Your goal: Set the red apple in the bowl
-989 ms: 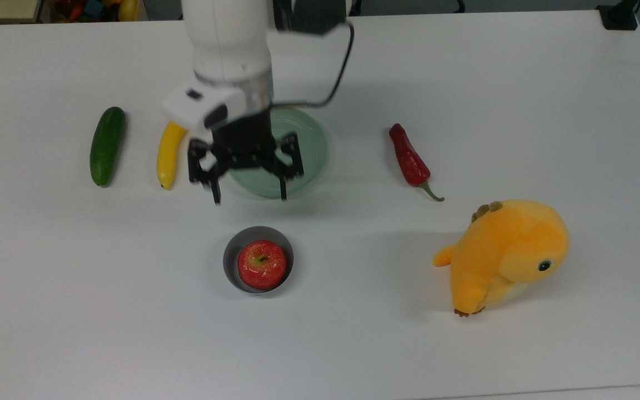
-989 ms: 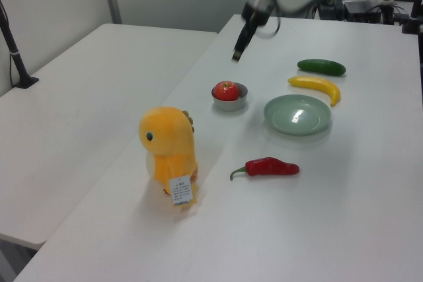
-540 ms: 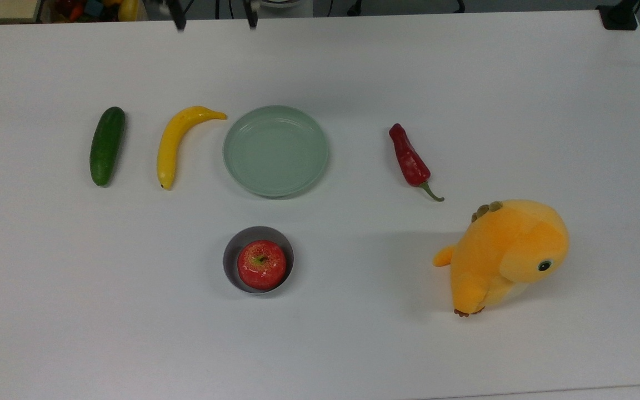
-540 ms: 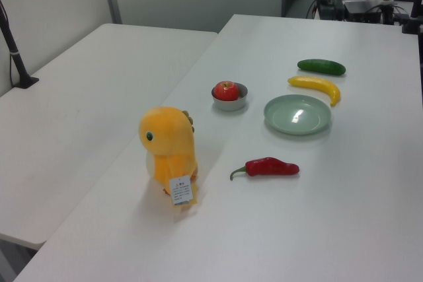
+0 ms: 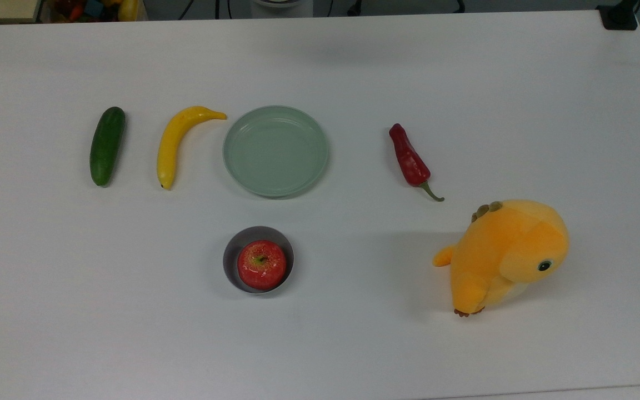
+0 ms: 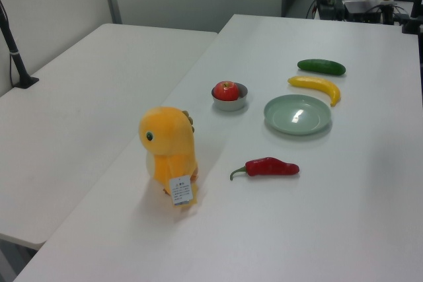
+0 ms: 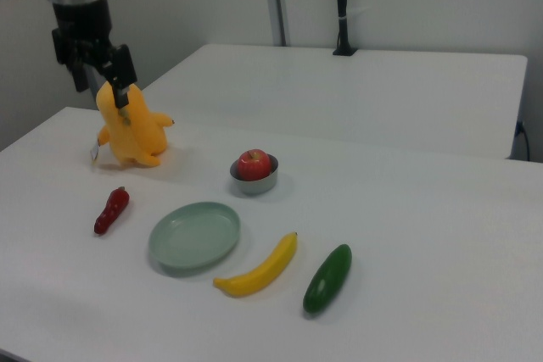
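While the black two-finger gripper (image 7: 100, 89) hangs high at the right view's upper left, its fingers are spread apart with nothing between them. Directly behind their tips sits a soft, rounded orange plush toy (image 7: 130, 129), which they partly cover. Below the fingers, on the smooth white table (image 5: 353, 66), lies a long, wrinkled red chili pepper (image 7: 111, 210). Further toward the right view's right are a shallow, round pale green plate (image 7: 194, 236), a curved yellow banana (image 7: 259, 270) and a stubby dark green cucumber (image 7: 328, 277). Well apart from the fingers, the small, glossy red apple (image 5: 261, 264) rests stem-up inside the small round grey bowl (image 5: 230, 250), whose upright wall hides its lower half. The arm above the gripper is cut off by the edge.
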Robot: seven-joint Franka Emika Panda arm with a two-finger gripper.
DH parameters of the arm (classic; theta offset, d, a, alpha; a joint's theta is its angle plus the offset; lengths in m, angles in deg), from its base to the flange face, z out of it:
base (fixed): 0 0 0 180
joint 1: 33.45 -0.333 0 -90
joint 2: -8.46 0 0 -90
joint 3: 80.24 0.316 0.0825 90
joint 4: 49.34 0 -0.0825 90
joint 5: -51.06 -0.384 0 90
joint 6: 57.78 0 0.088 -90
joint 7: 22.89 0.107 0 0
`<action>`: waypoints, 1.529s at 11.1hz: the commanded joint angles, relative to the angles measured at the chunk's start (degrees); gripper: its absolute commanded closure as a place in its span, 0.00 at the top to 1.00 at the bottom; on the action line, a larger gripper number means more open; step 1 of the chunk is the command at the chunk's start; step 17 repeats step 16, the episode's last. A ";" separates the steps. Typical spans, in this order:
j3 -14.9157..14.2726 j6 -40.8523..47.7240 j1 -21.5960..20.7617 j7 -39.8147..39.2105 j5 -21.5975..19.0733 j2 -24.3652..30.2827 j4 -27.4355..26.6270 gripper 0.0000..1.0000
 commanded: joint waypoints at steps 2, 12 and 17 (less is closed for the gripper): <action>4.11 -6.40 2.20 0.35 3.46 0.69 -6.78 1.00; 1.21 -18.47 1.50 -10.21 3.37 -2.66 -6.70 1.00; 1.21 -18.21 1.50 -10.21 3.37 -2.74 -6.70 1.00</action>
